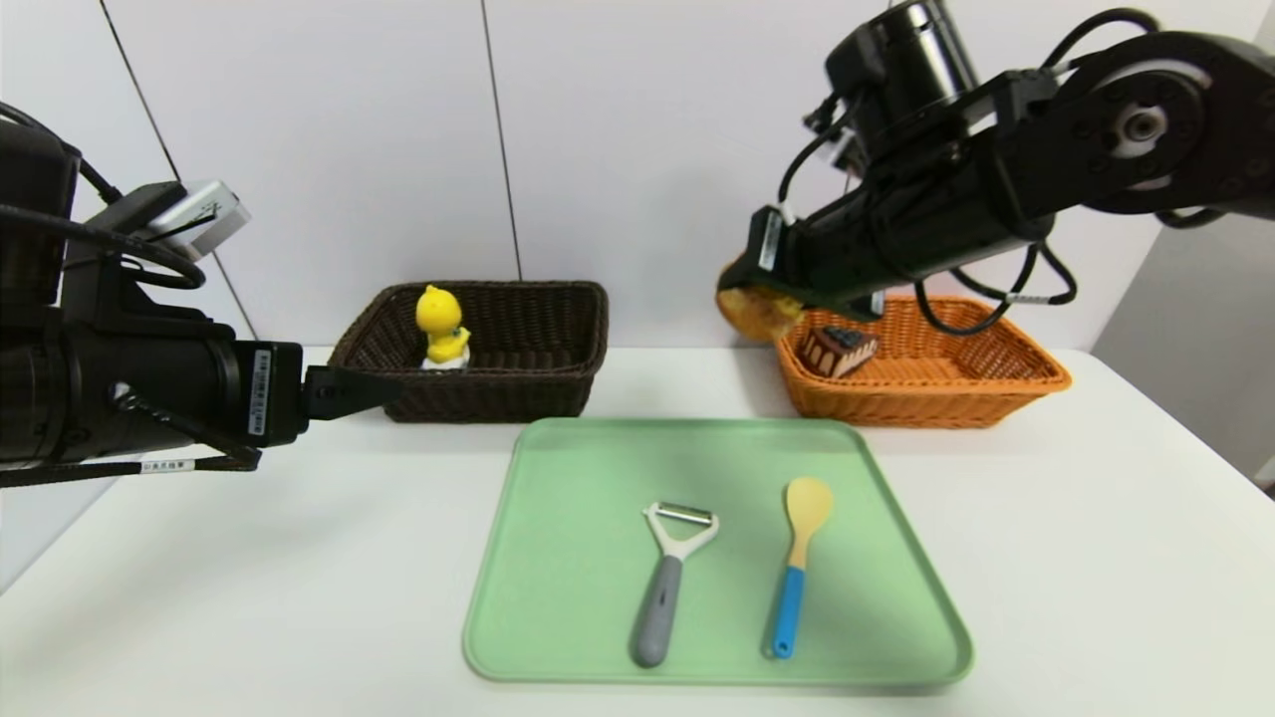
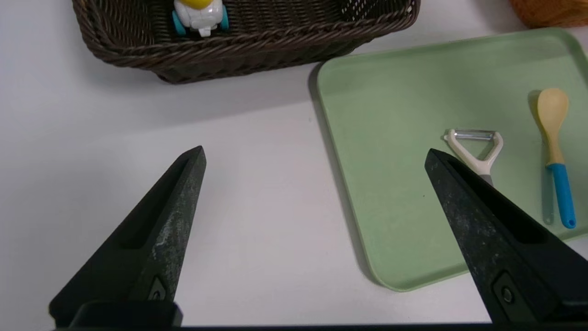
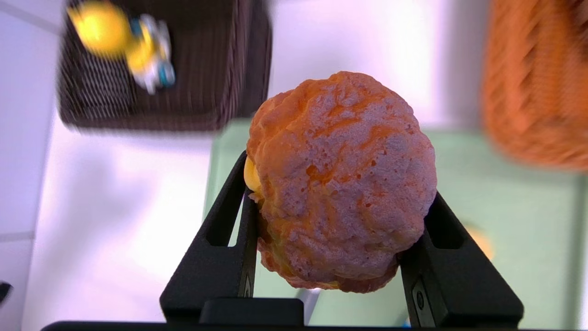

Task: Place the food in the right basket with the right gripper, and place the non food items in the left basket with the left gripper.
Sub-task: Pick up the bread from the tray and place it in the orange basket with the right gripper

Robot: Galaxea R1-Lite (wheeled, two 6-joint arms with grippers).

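Evidently I have the right tool (image 3: 340, 207) clamped round the cream puff (image 3: 344, 184) to bring it to the orange basket (image 1: 926, 403) just beside it, my left tool (image 2: 315, 149) parked wide near the dark basket (image 1: 488, 393).

Head view: looking forward and down from above the near side, farthest back, taking in both baskets and the whole tray (image 1: 717, 558). Left wrist view: facing down, closer, catching the dark basket (image 2: 275, 50) and most of the tray. Right wrist view: facing down past a close cream puff (image 3: 342, 184), sharing basket and tray, edges possibly blurring.
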